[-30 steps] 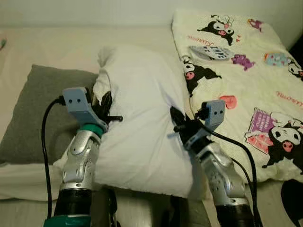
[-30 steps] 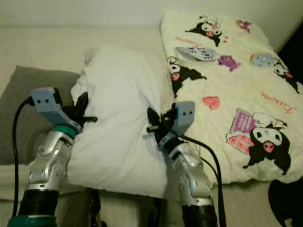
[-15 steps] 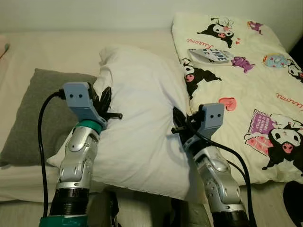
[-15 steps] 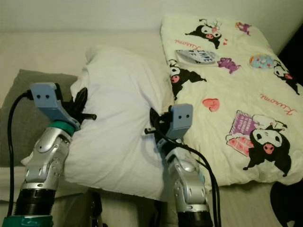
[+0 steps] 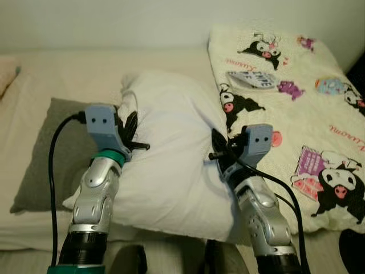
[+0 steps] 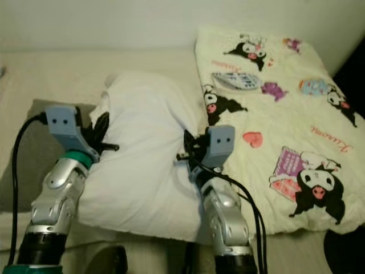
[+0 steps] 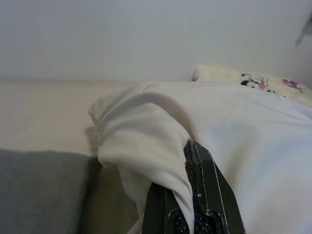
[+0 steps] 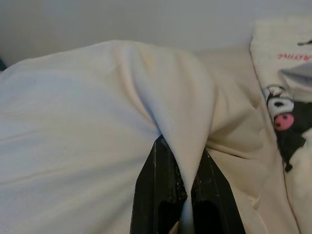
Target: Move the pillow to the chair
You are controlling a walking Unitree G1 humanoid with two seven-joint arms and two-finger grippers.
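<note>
Bed (image 5: pixel 51 80) with a pale sheet runs up to a plain light wall (image 5: pixel 114 23). White pillow (image 5: pixel 171 148) hangs above the bed, held from both sides, its near edge over the front of the mattress

Left gripper (image 5: pixel 128 128) is on the pillow's left edge; left wrist view shows a fold of white fabric pinched between the black fingers (image 7: pixel 202 195), so it's clamped on cloth, jaws narrow

Right gripper (image 5: pixel 219 151) is on the pillow's right edge, next to the blanket. Right wrist view: a ridge of pillow fabric pulled up and squeezed between both fingers (image 8: pixel 158 190), also narrow and gripping

Grey cushion (image 5: pixel 51 148) lies flat to the left, partly hidden by the pillow's left side and behind the left arm

Cream blanket (image 5: pixel 296 103) with black cartoon characters, hearts and lettering covers the right part of the bed, beyond the pillow's right edge

Black cables loop off both wrist camera housings down along the silver forearms

Chair isn't identifiable in these views; dark shapes at the bottom edge between the arms are too cut off to name
</note>
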